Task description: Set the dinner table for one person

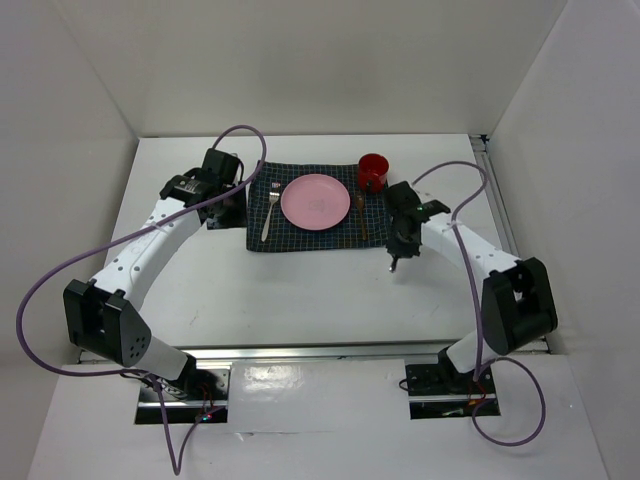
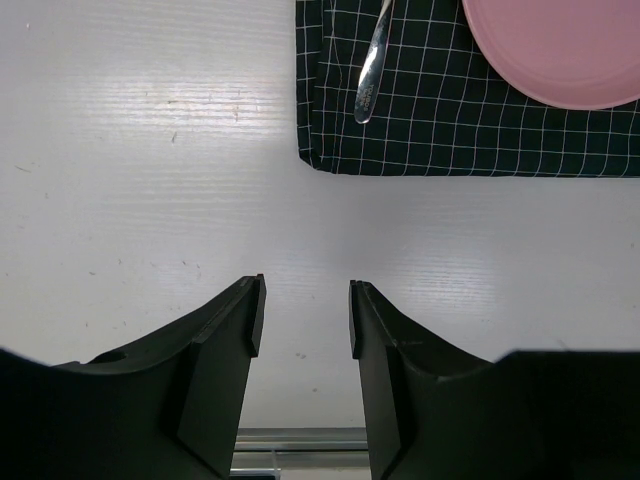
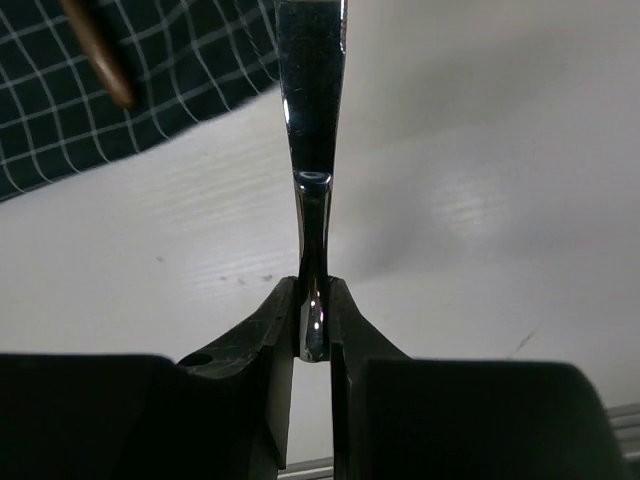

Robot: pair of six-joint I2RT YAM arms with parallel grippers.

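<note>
On the white dinner table (image 1: 300,295) lies a dark checked placemat (image 1: 300,241) (image 2: 440,130). It carries a pink plate (image 1: 315,200) (image 2: 550,50), with a fork (image 1: 270,212) (image 2: 370,75) to the plate's left and a brown utensil (image 1: 362,215) (image 3: 95,50) to its right. A red mug (image 1: 373,172) stands at the mat's far right corner. My right gripper (image 1: 397,258) (image 3: 313,318) is shut on the handle of a shiny metal utensil (image 3: 310,90), just off the mat's right edge above the table. My left gripper (image 1: 228,212) (image 2: 305,300) hangs open and empty left of the mat.
Metal rails (image 1: 330,352) run along the table's near edge and right side. White walls enclose the table on three sides. Purple cables loop from both arms.
</note>
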